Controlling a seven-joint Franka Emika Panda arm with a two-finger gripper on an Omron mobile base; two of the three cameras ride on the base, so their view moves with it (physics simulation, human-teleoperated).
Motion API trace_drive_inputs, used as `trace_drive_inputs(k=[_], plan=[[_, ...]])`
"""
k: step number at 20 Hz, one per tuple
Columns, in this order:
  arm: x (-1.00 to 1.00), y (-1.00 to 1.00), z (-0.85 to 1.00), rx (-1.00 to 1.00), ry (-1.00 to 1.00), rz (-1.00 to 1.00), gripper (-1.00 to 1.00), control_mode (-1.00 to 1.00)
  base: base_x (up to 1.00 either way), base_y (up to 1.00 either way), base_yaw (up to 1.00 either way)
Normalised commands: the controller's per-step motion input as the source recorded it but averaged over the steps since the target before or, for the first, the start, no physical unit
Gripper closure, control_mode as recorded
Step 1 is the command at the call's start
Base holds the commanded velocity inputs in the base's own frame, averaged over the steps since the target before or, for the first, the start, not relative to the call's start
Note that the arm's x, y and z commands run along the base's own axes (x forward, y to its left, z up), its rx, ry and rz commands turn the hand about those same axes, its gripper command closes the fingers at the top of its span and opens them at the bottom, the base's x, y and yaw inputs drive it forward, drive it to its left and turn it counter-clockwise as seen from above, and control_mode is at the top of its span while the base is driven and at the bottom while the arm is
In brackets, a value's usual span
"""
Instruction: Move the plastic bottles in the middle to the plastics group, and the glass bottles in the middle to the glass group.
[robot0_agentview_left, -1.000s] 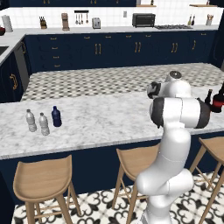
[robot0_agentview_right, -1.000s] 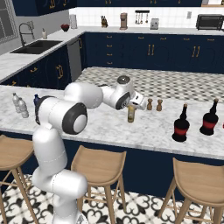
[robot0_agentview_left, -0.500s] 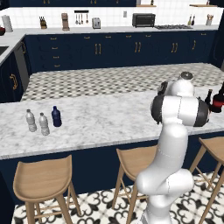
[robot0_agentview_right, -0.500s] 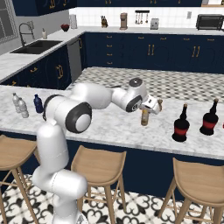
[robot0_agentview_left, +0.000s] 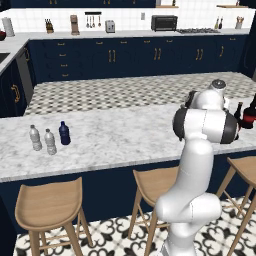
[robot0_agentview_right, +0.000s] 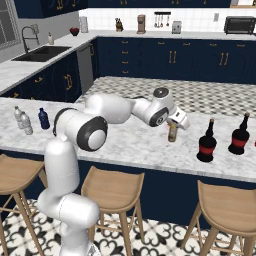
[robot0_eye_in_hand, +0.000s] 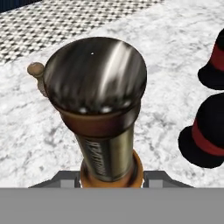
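Observation:
My gripper is shut on the slim amber-brown bottle, holding it upright low over the marble counter. Whether its base touches the counter I cannot tell. In the hand view the amber bottle stands between my fingertips. Two squat black bottles with red bands stand just right of it, and both black bottles lie at the right of the hand view. Far left on the counter, two clear water bottles and a dark blue bottle stand together.
A small brown shaker stands behind the amber bottle. Wooden stools line the counter's near edge. A patterned floor runs behind the marble counter. The black bottles sit close to the counter's right end.
My gripper has carried the amber bottle to the right along the counter, closer to the two black bottles. The bottles at the left have not moved.

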Motion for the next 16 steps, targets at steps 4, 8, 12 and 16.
trace_drive_inputs(k=[4,8,12,16], plan=[[0.0,-0.11,0.0,-0.02,-0.08,-0.29,1.0,-1.0,0.0,0.0,0.0],[0.0,-0.27,0.0,-0.03,-0.01,-0.38,1.0,-1.0,0.0,0.0,0.0],[0.06,-0.27,0.05,0.0,0.05,-0.36,1.0,-1.0,0.0,0.0,0.0],[0.14,-0.18,0.08,0.0,0.13,-0.35,1.0,-1.0,0.0,0.0,0.0]])
